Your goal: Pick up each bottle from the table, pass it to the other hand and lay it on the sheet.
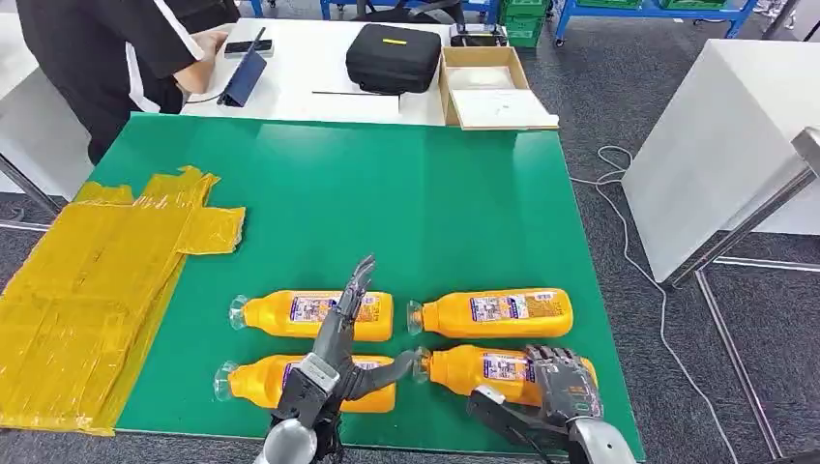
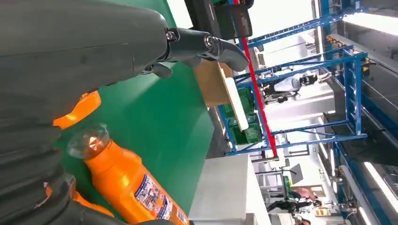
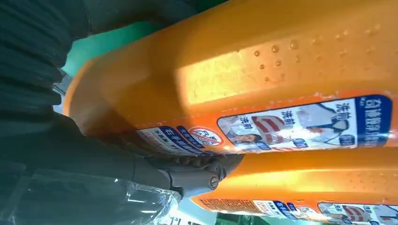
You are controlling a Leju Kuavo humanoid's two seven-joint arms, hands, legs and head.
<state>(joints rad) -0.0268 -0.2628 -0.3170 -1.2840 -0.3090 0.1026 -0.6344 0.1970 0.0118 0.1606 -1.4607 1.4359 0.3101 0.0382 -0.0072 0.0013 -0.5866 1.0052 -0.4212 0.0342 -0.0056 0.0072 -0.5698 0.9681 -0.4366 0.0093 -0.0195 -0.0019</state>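
Yellow crinkled plastic sheet (image 1: 87,290) lies at the green worktop's (image 1: 387,213) left edge. Four orange plastic bottles (image 1: 314,314) lie beside it. Left hand (image 1: 338,353) hovers fingers spread, empty; right hand (image 1: 561,382) rests on the near-right bottle (image 1: 483,367), grip unclear.

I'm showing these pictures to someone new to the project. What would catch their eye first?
Four orange bottles lie on their sides in two rows near the front edge of the green table. A crumpled yellow sheet drapes over the table's left edge. The right robot hand rests on the near right bottle, while the left robot hand hovers open over the two left ones.
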